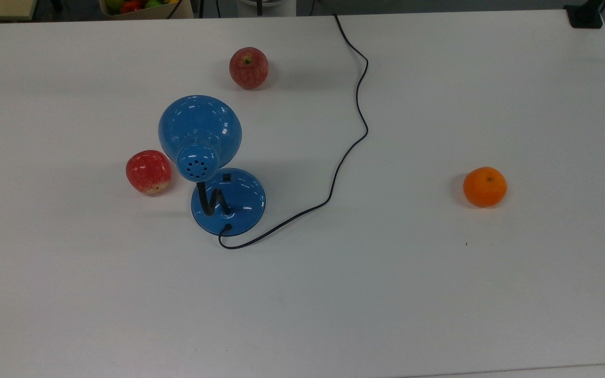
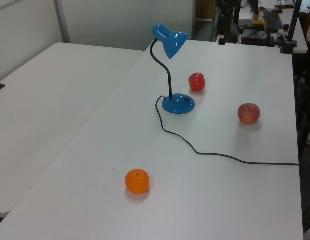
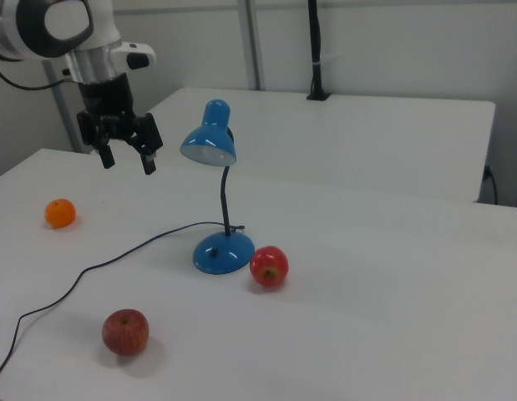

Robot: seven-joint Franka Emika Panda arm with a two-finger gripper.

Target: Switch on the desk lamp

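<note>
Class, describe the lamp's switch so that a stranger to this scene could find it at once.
Start at the white table and find the blue desk lamp. On its round base sits the switch, a small black square on the blue dome, on the side opposite where the black cord leaves the base.

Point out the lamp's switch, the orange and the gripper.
switch (image 1: 226,177): top view, black button on the blue lamp base.
orange (image 1: 484,187): top view, middle of the fruit.
gripper (image 3: 124,161): right view, gap between the open fingertips.
</note>
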